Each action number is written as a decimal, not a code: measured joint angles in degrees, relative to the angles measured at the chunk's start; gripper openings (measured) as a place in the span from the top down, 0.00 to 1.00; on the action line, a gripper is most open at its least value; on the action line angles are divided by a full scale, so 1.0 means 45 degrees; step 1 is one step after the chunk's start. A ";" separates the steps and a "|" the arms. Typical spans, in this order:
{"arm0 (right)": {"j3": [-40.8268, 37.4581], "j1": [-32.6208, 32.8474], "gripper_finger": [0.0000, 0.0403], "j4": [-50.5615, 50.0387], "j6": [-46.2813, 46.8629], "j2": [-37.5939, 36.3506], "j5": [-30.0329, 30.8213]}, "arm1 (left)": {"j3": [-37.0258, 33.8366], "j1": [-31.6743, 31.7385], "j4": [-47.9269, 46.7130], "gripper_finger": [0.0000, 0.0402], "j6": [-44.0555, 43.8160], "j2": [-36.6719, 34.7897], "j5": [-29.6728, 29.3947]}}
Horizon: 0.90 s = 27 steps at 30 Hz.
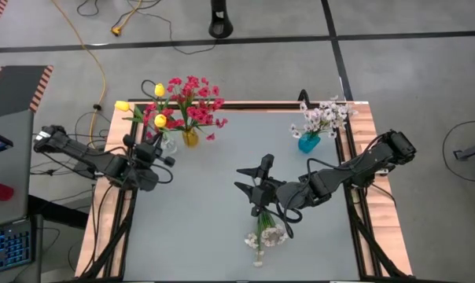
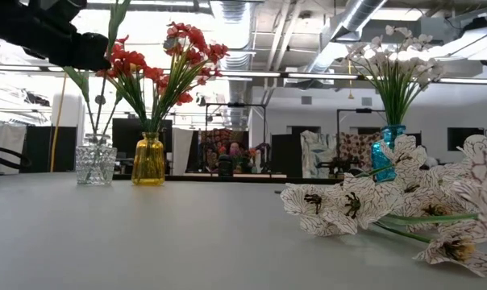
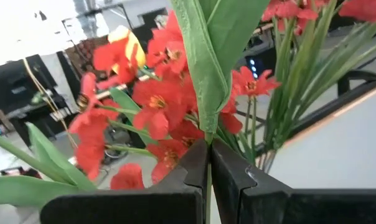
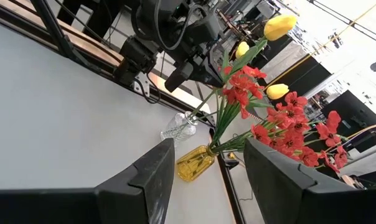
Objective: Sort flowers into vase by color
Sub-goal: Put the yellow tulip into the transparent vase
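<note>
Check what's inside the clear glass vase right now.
The clear glass vase holds green stems of yellow tulip-like flowers. The left gripper is shut on one green stem above it. The stem ends inside the cut glass can't be seen.

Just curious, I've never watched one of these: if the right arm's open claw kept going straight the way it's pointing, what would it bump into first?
Probably the yellow vase holding red flowers. Seen between the right gripper and its open fingers, it lies nearly dead ahead across bare table, the clear vase just beside it. Depth is hard to judge.
</note>
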 joint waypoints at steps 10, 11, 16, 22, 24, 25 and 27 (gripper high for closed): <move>0.0000 0.0000 0.46 0.0000 -0.0010 0.0000 0.0000 | 0.0000 0.0961 0.0029 1.00 -0.1024 0.0000 0.1427; 0.0000 0.0000 0.46 0.0000 -0.0010 0.0000 0.0000 | 0.0000 0.1089 0.0032 1.00 -0.1167 0.0000 0.1435; 0.0000 0.0000 0.46 0.0000 -0.0010 0.0000 0.0000 | 0.0000 0.1489 0.0039 1.00 -0.1389 -0.0025 0.1670; 0.0000 -0.0005 0.46 0.0003 -0.0010 0.0000 0.0000 | 0.0005 0.1542 0.0049 0.90 -0.1522 -0.0029 0.1682; 0.0000 -0.0005 0.46 -0.0001 -0.0013 0.0000 0.0000 | 0.0005 0.1542 0.0044 0.84 -0.1522 -0.0029 0.1734; 0.0000 -0.0003 0.46 0.0004 -0.0012 0.0000 0.0000 | 0.0005 0.1542 0.0049 0.82 -0.1507 -0.0029 0.1779; 0.0000 -0.0002 0.46 0.0000 -0.0010 0.0000 0.0000 | 0.0005 0.1542 0.0048 0.77 -0.1219 -0.0029 0.1989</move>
